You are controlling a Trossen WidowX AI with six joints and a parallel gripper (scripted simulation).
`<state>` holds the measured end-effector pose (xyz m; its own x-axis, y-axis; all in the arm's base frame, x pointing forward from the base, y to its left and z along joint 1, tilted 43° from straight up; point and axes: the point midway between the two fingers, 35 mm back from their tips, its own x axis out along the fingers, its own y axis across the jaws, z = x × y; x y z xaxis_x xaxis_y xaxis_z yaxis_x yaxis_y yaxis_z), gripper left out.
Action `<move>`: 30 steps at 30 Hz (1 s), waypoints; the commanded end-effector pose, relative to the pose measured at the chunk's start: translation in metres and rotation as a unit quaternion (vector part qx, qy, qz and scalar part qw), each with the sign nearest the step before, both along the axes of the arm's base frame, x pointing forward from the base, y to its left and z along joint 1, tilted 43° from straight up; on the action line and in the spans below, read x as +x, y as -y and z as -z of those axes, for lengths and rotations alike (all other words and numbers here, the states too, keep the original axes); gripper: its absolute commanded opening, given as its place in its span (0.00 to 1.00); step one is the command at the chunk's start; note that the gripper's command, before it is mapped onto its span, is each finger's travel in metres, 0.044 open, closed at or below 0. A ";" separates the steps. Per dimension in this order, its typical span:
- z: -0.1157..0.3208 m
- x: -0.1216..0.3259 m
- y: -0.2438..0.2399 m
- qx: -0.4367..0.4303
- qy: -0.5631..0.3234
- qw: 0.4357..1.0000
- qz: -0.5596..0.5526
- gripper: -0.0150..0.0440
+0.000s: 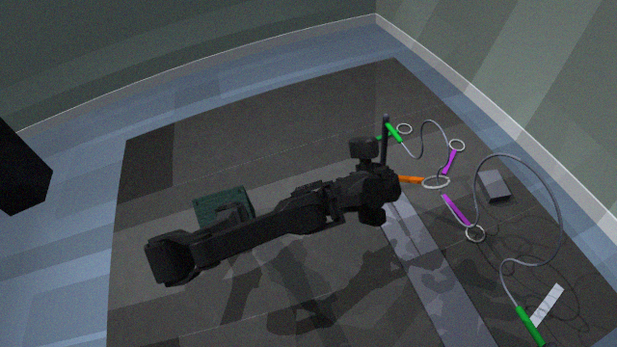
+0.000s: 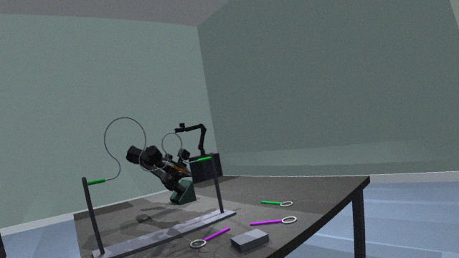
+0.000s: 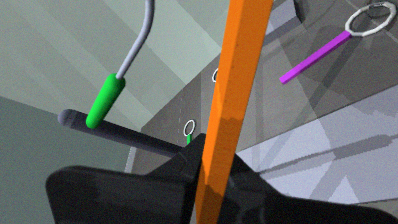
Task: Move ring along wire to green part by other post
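My gripper (image 1: pixel 397 178) (image 3: pixel 207 140) is shut on the orange handle (image 1: pixel 411 179) (image 2: pixel 180 169) (image 3: pixel 229 105). The handle's pale ring (image 1: pixel 436 188) is around the thin grey wire (image 1: pixel 560 217) (image 2: pixel 124 117) (image 3: pixel 136 47), at its section between the small loop and the large loop. Whether the ring touches the wire is too small to tell. One green part (image 1: pixel 393 132) (image 2: pixel 204 158) (image 3: pixel 106 101) meets a post (image 1: pixel 384 149) (image 2: pixel 217 186) (image 3: pixel 135 138) near my gripper. The other green part (image 1: pixel 529 325) (image 2: pixel 96 182) is far along the wire, by the other post (image 2: pixel 94 218).
Loose rings with purple handles (image 1: pixel 450 162) (image 1: pixel 455 210) (image 2: pixel 266 222) (image 2: pixel 216 234) and a green handle (image 2: pixel 271 203) lie beyond the base bar (image 1: pixel 434 270). A grey block (image 1: pixel 494 185) (image 2: pixel 249 240) and a white strip (image 1: pixel 547 305) lie on the table too.
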<state>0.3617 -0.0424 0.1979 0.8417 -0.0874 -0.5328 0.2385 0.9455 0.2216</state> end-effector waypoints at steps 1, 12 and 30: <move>-0.011 0.003 -0.013 0.040 0.014 0.999 -0.002 0.00; -0.029 0.007 -0.046 0.157 0.028 0.987 0.001 0.00; -0.055 0.011 -0.075 0.279 0.044 0.959 0.004 0.00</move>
